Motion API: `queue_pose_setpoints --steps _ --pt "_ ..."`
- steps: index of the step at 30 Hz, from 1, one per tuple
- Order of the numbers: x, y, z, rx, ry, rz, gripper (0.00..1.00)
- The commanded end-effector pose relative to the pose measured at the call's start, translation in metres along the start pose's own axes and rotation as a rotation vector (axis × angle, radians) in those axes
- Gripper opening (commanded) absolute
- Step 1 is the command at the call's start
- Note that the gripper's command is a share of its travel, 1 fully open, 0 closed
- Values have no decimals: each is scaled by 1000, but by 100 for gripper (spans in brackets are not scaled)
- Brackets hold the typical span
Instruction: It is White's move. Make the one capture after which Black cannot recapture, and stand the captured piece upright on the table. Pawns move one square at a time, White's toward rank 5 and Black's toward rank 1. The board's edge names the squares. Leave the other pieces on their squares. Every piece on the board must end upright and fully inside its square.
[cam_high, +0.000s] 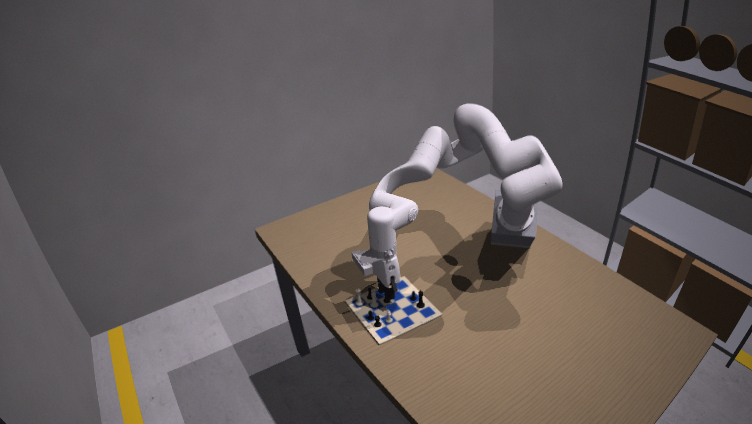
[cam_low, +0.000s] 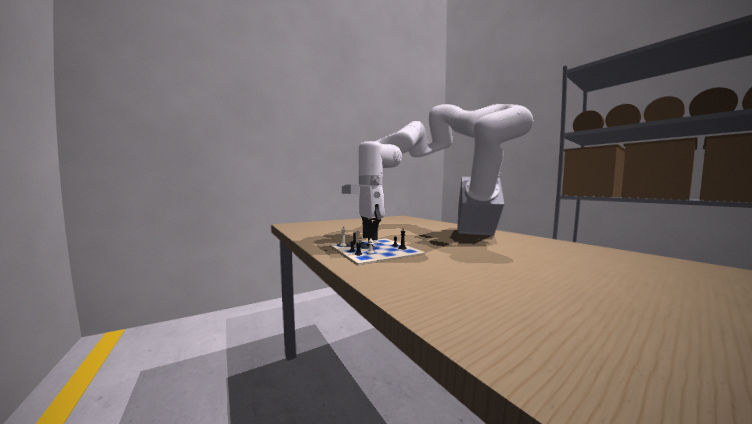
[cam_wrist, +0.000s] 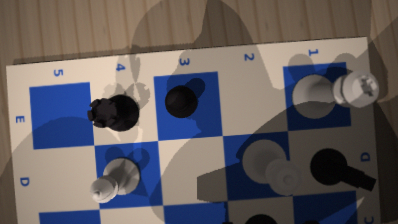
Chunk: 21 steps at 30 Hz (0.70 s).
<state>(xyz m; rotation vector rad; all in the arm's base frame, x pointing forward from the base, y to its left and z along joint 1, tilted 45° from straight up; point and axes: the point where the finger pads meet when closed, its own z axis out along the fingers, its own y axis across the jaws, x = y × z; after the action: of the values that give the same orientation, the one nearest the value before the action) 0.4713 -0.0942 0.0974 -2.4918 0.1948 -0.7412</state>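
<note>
The blue and cream board (cam_high: 379, 340) (cam_low: 359, 261) (cam_wrist: 21, 155) carries several upright pieces. My gripper (cam_high: 388, 296) (cam_low: 370, 238) is partly open and low over C2, its fingers around a black piece (cam_wrist: 261, 219) cut off by the wrist view's lower edge. A white piece (cam_wrist: 264, 161) stands on D2, a black one (cam_wrist: 328, 166) on D1 and the white king (cam_wrist: 314, 96) (cam_high: 359, 298) (cam_low: 343, 238) on E1. A black rook (cam_wrist: 122, 112) stands on E4, a black pawn (cam_wrist: 181, 101) on E3 and a white piece (cam_wrist: 122, 175) (cam_high: 388, 316) on D4.
The tall black king (cam_high: 420, 300) (cam_low: 402, 239) and a small black pawn (cam_high: 413, 296) (cam_low: 395, 241) stand on the A side of the board. The wooden table (cam_high: 526, 326) (cam_low: 526, 294) has its edge close to the board's E side. A shelf rack (cam_high: 684, 210) stands behind the table.
</note>
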Motion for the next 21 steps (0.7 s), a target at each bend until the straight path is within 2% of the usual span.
queue_pose_setpoints --steps 1,21 --pt "2 1 6 -2 5 0 39" --pt "2 1 9 -2 5 0 39"
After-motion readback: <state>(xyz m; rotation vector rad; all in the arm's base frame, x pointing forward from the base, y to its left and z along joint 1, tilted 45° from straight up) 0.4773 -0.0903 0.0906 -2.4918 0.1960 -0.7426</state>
